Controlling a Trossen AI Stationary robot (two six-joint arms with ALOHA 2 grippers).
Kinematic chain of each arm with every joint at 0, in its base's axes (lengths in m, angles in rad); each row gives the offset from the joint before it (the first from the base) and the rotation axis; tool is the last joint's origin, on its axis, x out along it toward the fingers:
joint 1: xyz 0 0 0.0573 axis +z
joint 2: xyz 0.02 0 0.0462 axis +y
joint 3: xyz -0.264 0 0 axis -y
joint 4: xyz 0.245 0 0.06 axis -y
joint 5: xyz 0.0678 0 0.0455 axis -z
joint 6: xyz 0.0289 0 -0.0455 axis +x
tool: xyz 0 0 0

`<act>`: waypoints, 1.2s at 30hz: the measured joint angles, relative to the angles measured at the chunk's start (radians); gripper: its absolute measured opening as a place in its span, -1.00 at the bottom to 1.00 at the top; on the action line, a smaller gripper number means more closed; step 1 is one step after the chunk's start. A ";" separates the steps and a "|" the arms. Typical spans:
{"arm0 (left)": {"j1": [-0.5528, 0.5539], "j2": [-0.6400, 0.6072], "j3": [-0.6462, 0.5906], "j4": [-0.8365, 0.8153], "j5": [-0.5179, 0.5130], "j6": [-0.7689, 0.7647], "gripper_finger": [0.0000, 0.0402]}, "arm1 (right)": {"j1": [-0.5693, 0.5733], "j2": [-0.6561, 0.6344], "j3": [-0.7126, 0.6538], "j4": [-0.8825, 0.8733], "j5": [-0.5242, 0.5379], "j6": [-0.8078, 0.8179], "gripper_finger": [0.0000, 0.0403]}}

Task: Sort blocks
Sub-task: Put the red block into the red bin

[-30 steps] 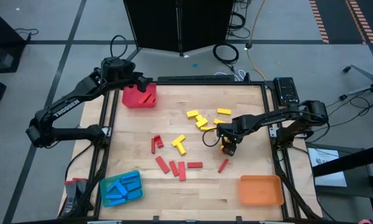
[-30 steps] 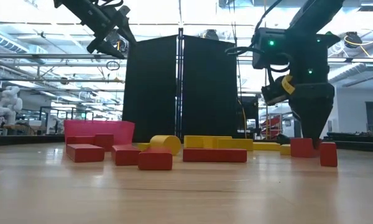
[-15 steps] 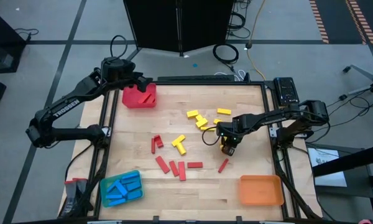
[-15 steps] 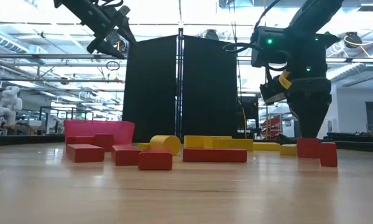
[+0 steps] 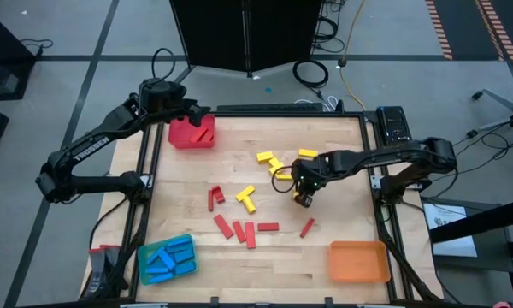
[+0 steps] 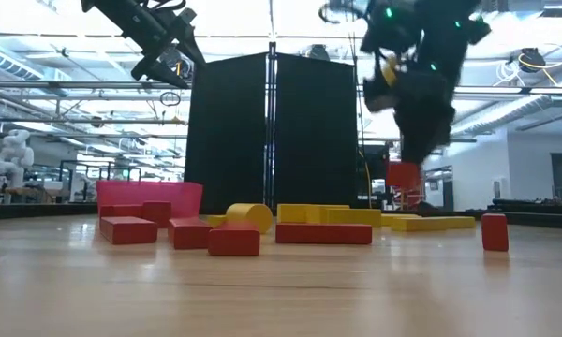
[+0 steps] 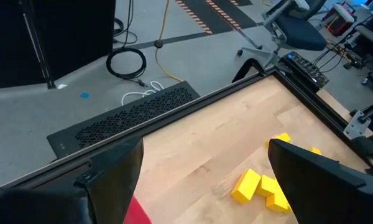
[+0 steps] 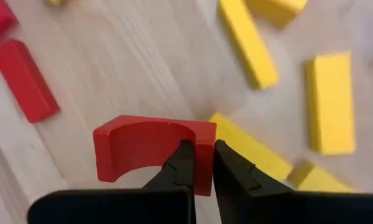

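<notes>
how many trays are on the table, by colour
red tray: 1
blue-green tray: 1
orange tray: 1
total: 3

red block [image 6: 404, 174] motion-blurred, left pincer [image 7: 199, 186] edge-cropped

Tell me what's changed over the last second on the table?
The right pincer has closed on a red arch block, lifted it off the table and carried it a little toward the yellow blocks. The left pincer stays open above the red tray. The loose red blocks, the blue tray and the orange tray lie as before.
</notes>
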 joint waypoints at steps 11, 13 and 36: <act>-0.009 0.001 -0.001 0.112 0.096 -0.001 0.74 | -0.045 -0.043 0.369 0.031 0.274 -0.149 -0.90; -0.027 0.001 -0.001 0.192 0.156 -0.002 0.74 | -0.068 -0.046 0.459 0.075 0.293 -0.218 -0.90; -0.316 0.094 0.000 0.968 0.186 -0.090 0.74 | -0.165 0.006 0.810 0.336 0.324 -0.450 -0.90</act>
